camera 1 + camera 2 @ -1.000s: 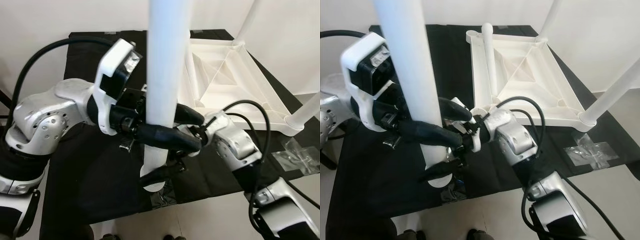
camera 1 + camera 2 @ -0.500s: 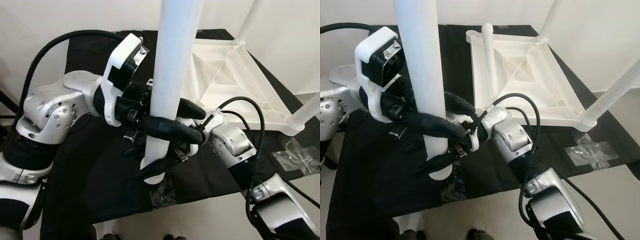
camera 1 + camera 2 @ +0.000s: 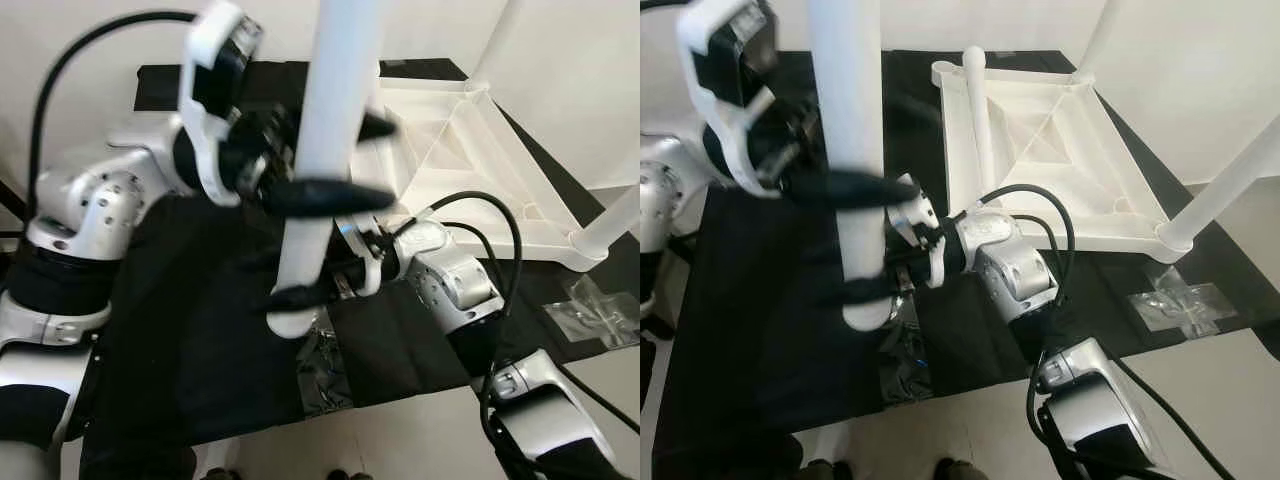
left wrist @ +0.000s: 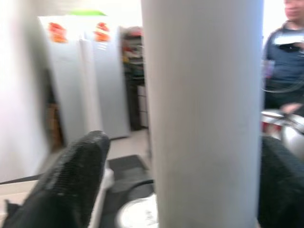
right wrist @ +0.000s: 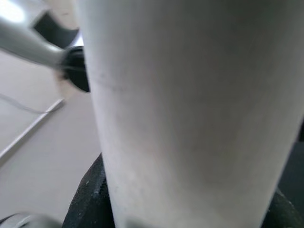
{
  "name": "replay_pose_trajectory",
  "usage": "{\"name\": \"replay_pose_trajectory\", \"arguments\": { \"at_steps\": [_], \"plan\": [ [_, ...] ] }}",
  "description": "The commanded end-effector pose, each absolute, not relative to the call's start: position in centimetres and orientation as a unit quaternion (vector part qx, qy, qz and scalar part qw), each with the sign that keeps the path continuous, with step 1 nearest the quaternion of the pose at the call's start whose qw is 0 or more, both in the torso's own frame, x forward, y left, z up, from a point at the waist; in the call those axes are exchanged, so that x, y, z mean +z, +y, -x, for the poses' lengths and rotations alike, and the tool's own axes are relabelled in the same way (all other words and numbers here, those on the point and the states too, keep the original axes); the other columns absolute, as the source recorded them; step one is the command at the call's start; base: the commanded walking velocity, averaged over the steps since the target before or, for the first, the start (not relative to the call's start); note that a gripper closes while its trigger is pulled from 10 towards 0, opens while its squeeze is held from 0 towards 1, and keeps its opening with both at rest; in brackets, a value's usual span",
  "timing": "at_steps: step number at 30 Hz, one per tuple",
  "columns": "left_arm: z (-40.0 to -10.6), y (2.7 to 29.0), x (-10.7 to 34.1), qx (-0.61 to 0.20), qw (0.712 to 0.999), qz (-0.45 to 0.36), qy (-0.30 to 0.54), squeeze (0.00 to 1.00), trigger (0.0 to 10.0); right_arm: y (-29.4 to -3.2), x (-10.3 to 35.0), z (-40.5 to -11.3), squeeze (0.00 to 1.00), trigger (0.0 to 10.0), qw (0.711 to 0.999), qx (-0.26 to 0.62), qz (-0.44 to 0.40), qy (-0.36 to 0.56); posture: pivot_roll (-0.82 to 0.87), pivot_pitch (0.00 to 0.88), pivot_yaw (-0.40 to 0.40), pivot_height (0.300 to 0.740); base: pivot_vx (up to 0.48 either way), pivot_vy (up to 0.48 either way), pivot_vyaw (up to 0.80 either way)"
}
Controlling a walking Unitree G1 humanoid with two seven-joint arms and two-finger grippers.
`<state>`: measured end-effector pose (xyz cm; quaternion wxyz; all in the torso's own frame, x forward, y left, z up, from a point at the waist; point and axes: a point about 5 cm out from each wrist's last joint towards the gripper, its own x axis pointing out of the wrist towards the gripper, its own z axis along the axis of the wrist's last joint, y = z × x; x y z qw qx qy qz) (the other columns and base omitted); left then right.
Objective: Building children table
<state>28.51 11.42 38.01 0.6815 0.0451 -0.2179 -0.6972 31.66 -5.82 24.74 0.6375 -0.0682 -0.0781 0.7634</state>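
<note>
White table leg (image 3: 318, 150) stands nearly upright above the black cloth (image 3: 190, 340), its lower end near the cloth's front edge. The right gripper (image 3: 300, 295) jaws clamp it low down; the left gripper (image 3: 330, 190) jaws are open around it higher up. Farther back-right lies the upturned tabletop (image 3: 1060, 170), two legs fitted, bare cloth between.

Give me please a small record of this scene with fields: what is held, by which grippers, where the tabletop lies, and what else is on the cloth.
held item: white table leg, roughly upright
left gripper: open around the leg, higher up
right gripper: closed around the leg near its lower end
tabletop: white, upside down on the black cloth, legs already fitted at some corners
other items: clear plastic bag on the cloth's right part
background: a person in the left wrist view
</note>
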Motion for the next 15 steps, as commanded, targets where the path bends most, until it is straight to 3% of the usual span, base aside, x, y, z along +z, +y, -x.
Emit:
{"name": "replay_pose_trajectory", "arguments": {
  "at_steps": [1,3,4,5,6,7,8,9,10,11,12,15],
  "plan": [
    [-29.0,12.9,38.3,-0.656,0.716,-0.047,-0.235,1.0,10.0,-6.6,25.0,-32.4,0.0,0.0,0.675,0.728,0.068,-0.097,0.09,0.18,-0.099,0.74,0.0,0.0,0.0],
    [-30.0,16.0,37.7,-0.566,0.787,-0.03,-0.245,1.0,10.0,-7.9,25.5,-34.5,0.0,0.0,0.759,0.638,0.062,-0.113,0.09,0.183,-0.095,0.74,0.0,0.0,0.0],
    [-30.0,16.0,37.7,-0.566,0.787,-0.03,-0.245,1.0,10.0,-7.9,25.5,-34.5,0.0,0.0,0.759,0.638,0.062,-0.113,0.09,0.183,-0.095,0.74,0.0,0.0,0.0],
    [-30.5,17.6,37.0,-0.511,0.824,-0.02,-0.243,1.0,10.0,-8.6,25.7,-35.5,0.0,0.0,0.798,0.588,0.058,-0.118,0.09,0.181,-0.095,0.74,0.0,0.0,0.0],
    [-30.5,17.6,37.0,-0.511,0.824,-0.02,-0.243,1.0,10.0,-8.6,25.7,-35.5,0.0,0.0,0.798,0.588,0.058,-0.118,0.09,0.181,-0.095,0.74,0.0,0.0,0.0],
    [-31.0,18.7,36.3,-0.461,0.854,-0.015,-0.241,1.0,10.0,-9.2,25.9,-36.2,0.0,0.0,0.828,0.544,0.054,-0.123,0.09,0.181,-0.094,0.74,0.0,0.0,0.0],
    [-31.4,19.7,35.2,-0.411,0.881,0.003,-0.233,0.84,10.0,-9.9,26.0,-36.7,0.0,0.0,0.855,0.502,0.044,-0.124,0.09,0.18,-0.093,0.74,0.0,0.0,0.0],
    [-31.4,19.7,35.2,-0.411,0.881,0.003,-0.233,0.84,10.0,-9.9,26.0,-36.7,0.0,0.0,0.855,0.502,0.044,-0.124,0.09,0.18,-0.093,0.74,0.0,0.0,0.0],
    [-31.5,20.5,33.7,-0.363,0.904,0.019,-0.224,0.0,10.0,-10.6,26.0,-37.1,0.0,0.0,0.879,0.458,0.034,-0.128,0.09,0.188,-0.093,0.74,0.0,0.0,0.0],
    [-31.5,20.9,32.8,-0.333,0.917,0.03,-0.217,0.0,10.0,-11.0,26.0,-37.3,0.0,0.0,0.893,0.429,0.027,-0.131,0.09,0.188,-0.093,0.74,0.0,0.0,0.0],
    [-31.4,21.2,31.4,-0.298,0.93,0.044,-0.209,0.0,10.0,-11.4,25.9,-37.3,0.0,10.0,0.902,0.411,0.024,-0.134,0.09,0.187,-0.096,0.74,0.0,0.0,0.0],
    [-31.0,21.2,29.9,-0.268,0.941,0.065,-0.198,0.0,10.0,-11.7,25.8,-37.2,0.0,10.0,0.913,0.387,0.023,-0.128,0.09,0.185,-0.1,0.74,0.0,0.0,0.0]
  ]
}}
